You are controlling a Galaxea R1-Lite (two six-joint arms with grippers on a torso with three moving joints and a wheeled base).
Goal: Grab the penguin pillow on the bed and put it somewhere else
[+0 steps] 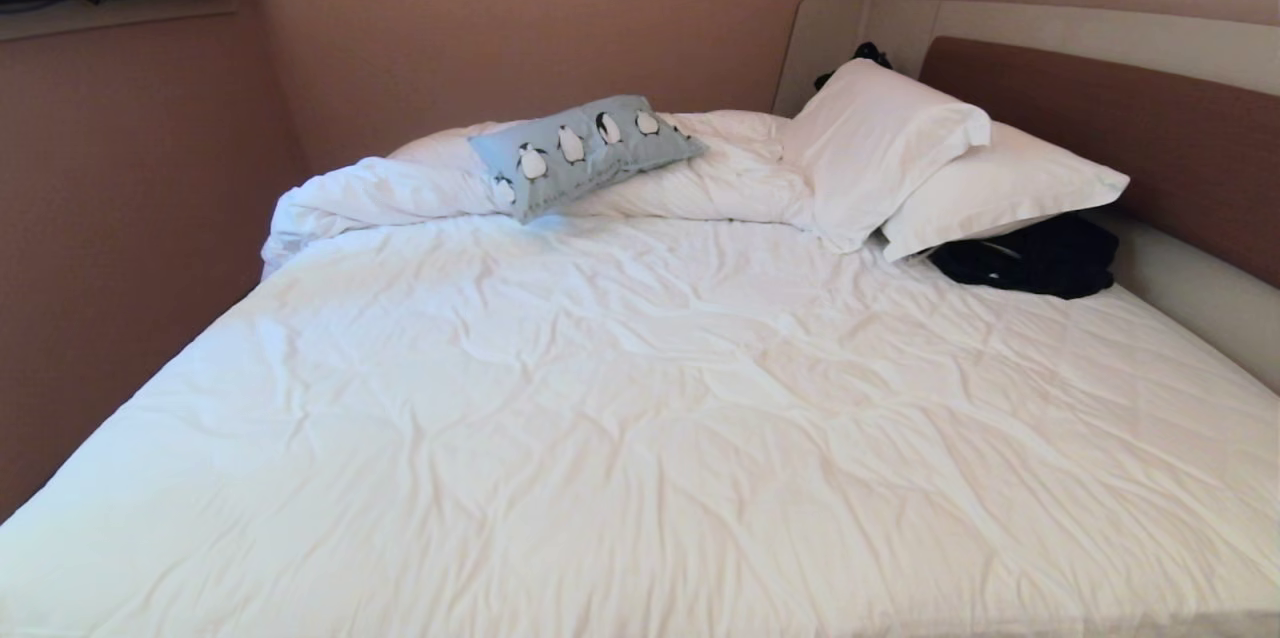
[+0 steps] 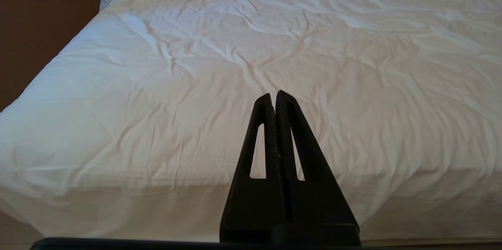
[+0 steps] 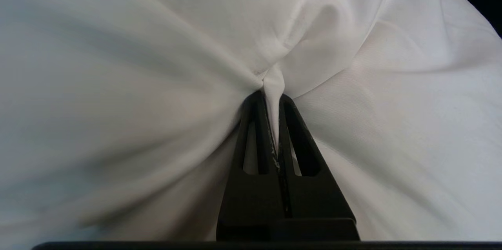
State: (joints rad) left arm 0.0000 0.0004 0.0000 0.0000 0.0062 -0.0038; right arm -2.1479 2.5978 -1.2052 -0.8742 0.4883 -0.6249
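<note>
Right gripper (image 3: 276, 99) is clenched on plain white fabric (image 3: 274, 79), not the grey-blue penguin pillow (image 1: 583, 150); it risks moving the wrong item. Left gripper (image 2: 273, 97) is clenched, empty.

The penguin pillow (image 1: 583, 153) lies on the bunched-up duvet (image 1: 380, 193) at the far side of the bed (image 1: 640, 418). To its right, 2 big pillows (image 1: 935, 163) lean by the headboard (image 1: 1130, 118). Dark clothes (image 1: 1030, 258) lie just under them, on the bed.
</note>
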